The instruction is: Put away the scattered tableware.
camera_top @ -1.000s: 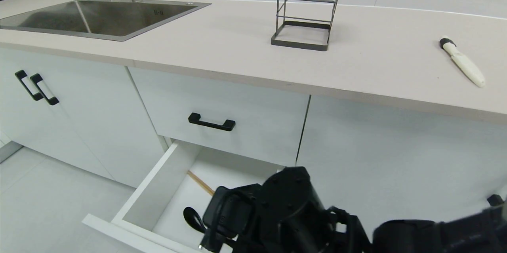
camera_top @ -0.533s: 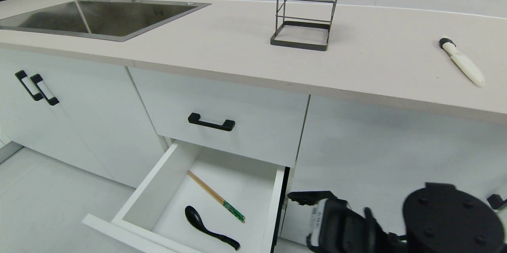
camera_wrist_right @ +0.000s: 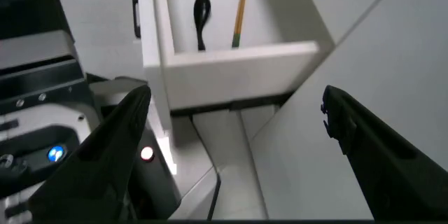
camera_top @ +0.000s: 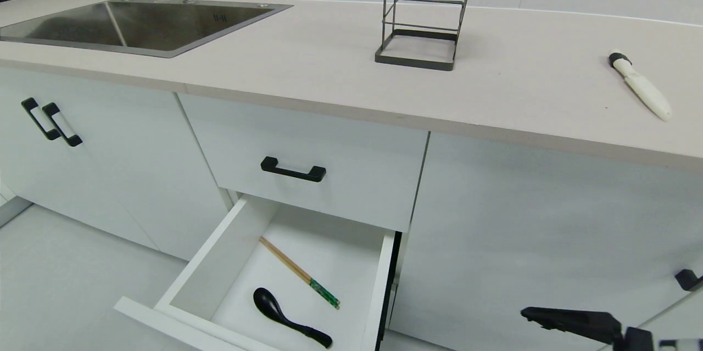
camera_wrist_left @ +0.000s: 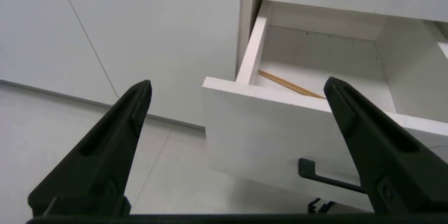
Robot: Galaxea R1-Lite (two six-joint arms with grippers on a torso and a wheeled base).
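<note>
The lower drawer [camera_top: 214,255] stands pulled out under the counter. A black spoon [camera_top: 288,318] and a pair of wooden chopsticks [camera_top: 299,272] with green tips lie inside it. A white knife-like utensil [camera_top: 640,86] with a black end rests on the counter at the far right. One finger [camera_top: 571,321] of my right gripper shows low at the right, clear of the drawer. From the right wrist, that gripper [camera_wrist_right: 238,154] is open and empty, off to the right of the spoon [camera_wrist_right: 201,14] and chopsticks [camera_wrist_right: 239,14]. My left gripper [camera_wrist_left: 238,154] is open and empty, facing the drawer front [camera_wrist_left: 280,140].
A dark wire rack [camera_top: 425,16] stands at the back of the counter. A steel sink [camera_top: 137,21] with a tap is at the far left. The upper drawer with a black handle [camera_top: 293,170] is closed. Cabinet doors flank the drawers.
My right arm has pulled back from over the drawer, to the right and upward. That uncovered the spoon and chopsticks lying in it.
</note>
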